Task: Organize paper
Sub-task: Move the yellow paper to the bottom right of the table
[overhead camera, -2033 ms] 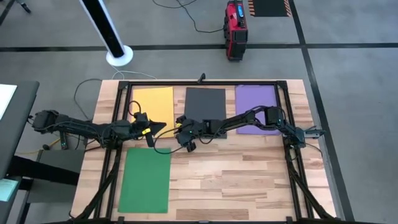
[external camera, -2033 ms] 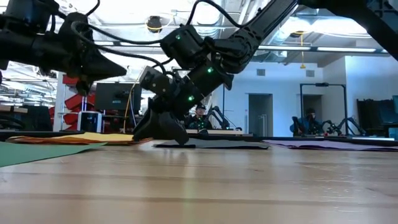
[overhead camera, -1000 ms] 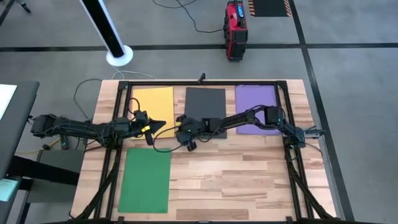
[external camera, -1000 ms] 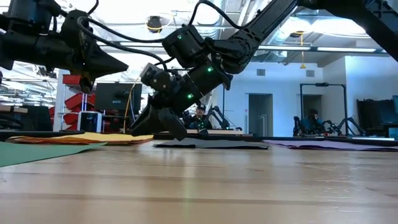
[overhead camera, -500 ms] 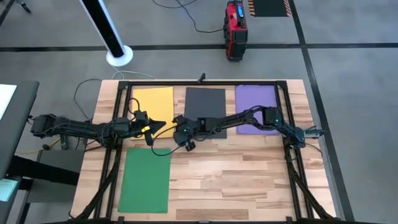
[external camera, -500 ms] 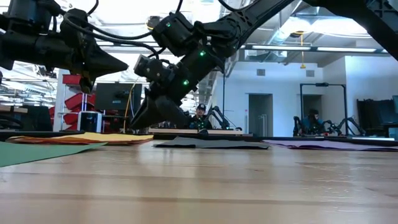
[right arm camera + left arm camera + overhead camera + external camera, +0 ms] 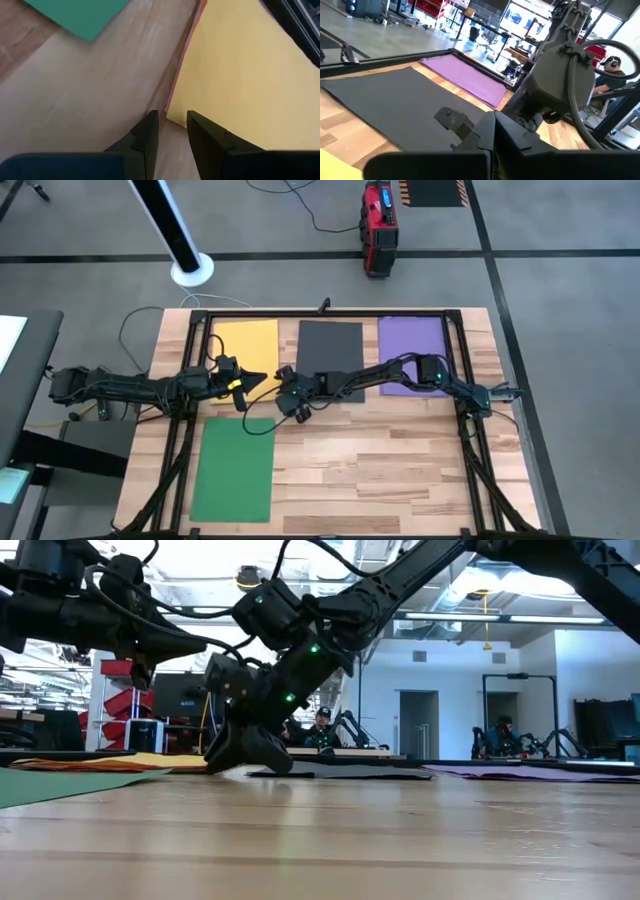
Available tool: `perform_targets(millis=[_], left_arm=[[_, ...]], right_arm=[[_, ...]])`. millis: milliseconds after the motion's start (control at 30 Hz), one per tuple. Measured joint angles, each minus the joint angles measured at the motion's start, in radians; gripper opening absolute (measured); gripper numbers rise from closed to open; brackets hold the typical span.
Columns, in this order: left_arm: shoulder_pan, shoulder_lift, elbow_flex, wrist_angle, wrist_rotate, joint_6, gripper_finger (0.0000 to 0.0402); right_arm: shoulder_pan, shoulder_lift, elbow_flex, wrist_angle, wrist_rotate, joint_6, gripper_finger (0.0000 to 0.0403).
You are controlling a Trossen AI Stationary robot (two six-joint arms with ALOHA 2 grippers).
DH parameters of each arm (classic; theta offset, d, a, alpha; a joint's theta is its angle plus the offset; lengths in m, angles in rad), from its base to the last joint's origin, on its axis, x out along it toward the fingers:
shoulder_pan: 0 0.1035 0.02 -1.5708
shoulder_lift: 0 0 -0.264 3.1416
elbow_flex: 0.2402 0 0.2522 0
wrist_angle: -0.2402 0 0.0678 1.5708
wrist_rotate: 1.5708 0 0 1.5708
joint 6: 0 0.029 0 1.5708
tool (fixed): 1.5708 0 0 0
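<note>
The wooden counter carries four visible sheets of paper. The yellow sheet, the dark grey sheet and the purple sheet lie side by side in a row along the far part of the counter, yellow on the left, dark grey in the middle, purple on the right. The green sheet lies flat on the near left part, only a narrow gap from the row. In the right wrist view a thin pink edge shows under the border of the yellow sheet. The right hand reaches across the dark grey sheet to the near right corner of the yellow sheet; in the low view it is tilted down with its tips at the counter surface. Its fingers stand slightly apart, with the yellow corner just ahead of the gap, and nothing is clamped between them. The left hand hangs above the near right part of the yellow sheet, just beside the right hand; its fingers are pressed together and hold nothing.
</note>
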Motion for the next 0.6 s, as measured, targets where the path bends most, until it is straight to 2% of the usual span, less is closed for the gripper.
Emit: perform_targets(millis=[233, 333, 467, 600], left_arm=[[0.025, 0.000, 0.000, -0.010, 0.039, 0.000, 0.0000], [0.028, 0.000, 0.000, -0.013, 0.049, 0.000, 0.0000], [0.028, 0.000, 0.000, -0.014, 0.048, 0.001, 0.0000], [0.028, 0.000, 0.000, -0.022, 0.048, 0.000, 0.0000]], right_arm=[[-0.001, 0.017, 0.025, -0.023, -0.023, -0.007, 0.0096], [-0.001, 0.017, 0.026, -0.025, -0.030, 0.000, 0.0072], [-0.005, 0.017, 0.026, -0.025, -0.031, 0.000, 0.0015], [-0.004, 0.017, 0.026, -0.025, -0.031, 0.001, 0.0005]])
